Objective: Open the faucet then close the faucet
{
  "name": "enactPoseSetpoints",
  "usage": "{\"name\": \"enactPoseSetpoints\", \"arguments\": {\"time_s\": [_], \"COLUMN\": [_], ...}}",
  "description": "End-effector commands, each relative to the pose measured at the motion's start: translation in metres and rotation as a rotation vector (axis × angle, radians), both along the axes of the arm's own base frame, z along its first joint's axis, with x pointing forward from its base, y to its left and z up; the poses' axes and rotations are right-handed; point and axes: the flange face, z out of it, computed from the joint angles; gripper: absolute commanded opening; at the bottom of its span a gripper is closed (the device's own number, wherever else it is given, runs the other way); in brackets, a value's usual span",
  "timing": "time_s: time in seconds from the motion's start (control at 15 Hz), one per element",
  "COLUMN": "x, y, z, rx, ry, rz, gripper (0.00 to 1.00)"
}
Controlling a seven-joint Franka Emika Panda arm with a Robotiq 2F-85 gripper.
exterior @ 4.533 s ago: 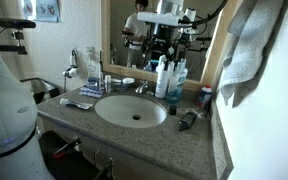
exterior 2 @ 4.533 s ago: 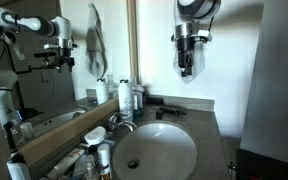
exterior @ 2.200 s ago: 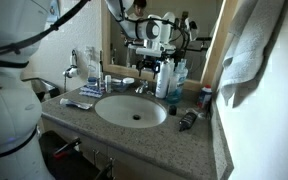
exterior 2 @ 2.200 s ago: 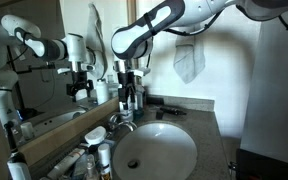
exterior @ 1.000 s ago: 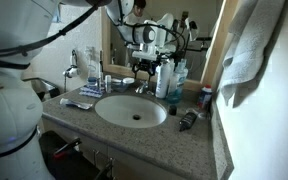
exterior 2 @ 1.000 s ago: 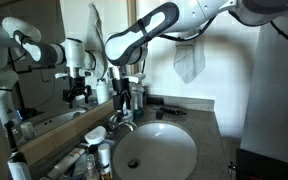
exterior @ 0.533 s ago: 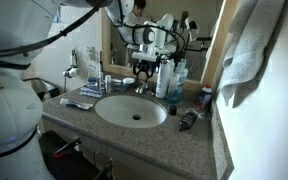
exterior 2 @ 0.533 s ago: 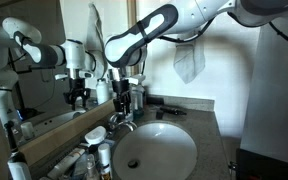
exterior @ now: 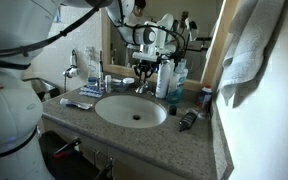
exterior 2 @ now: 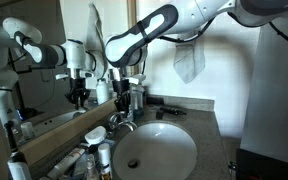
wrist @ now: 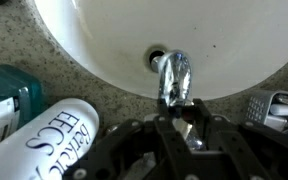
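In the wrist view the gripper [wrist: 185, 128] is coming in from 6 o'clock. Its dark body is blocking the base of the faucet [wrist: 174, 76] and most of the top handle. The fingers [wrist: 167, 128] are standing close on either side of a chrome part. Whether they are pressing on it or merely flanking it, I cannot tell. The faucet's short spout is pointing toward 12 o'clock over the white sink [wrist: 104, 35], whose bowl is being cut off by the top edge. At 8 o'clock a white bottle [wrist: 54, 132] is lying half out of frame. Its large dark letters look like "ECCS", with a second line too soft to read. At 9 o'clock a teal bottle [wrist: 12, 92] is cropped by the edge, its label unreadable. At 4 o'clock some pale clutter is showing only in part.

In an exterior view the faucet [exterior: 141, 89] is sitting at the sink's [exterior: 131, 111] 12 o'clock rim. It is small and partly masked by the gripper [exterior: 144, 76] directly above it. White-and-blue bottles [exterior: 166, 78] are standing at 2 o'clock from the sink, with print too small to read. A black cylinder [exterior: 187, 120] is lying on the bench [exterior: 199, 150] at 3 o'clock.

In an exterior view the faucet [exterior 2: 120, 122] is peeking out just under the gripper [exterior 2: 123, 104], at 10 o'clock from the sink [exterior 2: 156, 153]. The finger gap is not resolvable there.
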Motion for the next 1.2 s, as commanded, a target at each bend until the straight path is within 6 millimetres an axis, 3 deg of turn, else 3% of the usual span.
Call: {"name": "enactPoseSetpoints", "arguments": {"time_s": [0.0,0.87,1.13], "x": [-0.001,0.012,0.015], "y": [0.007,0.068,0.073], "z": [0.008,0.047,0.047], "rx": [0.002,-0.013,-0.037], "ry": [0.006,-0.066,-0.051], "rz": [-0.006,0.198,0.227], "gripper": [0.08,0.08,0.08]}}
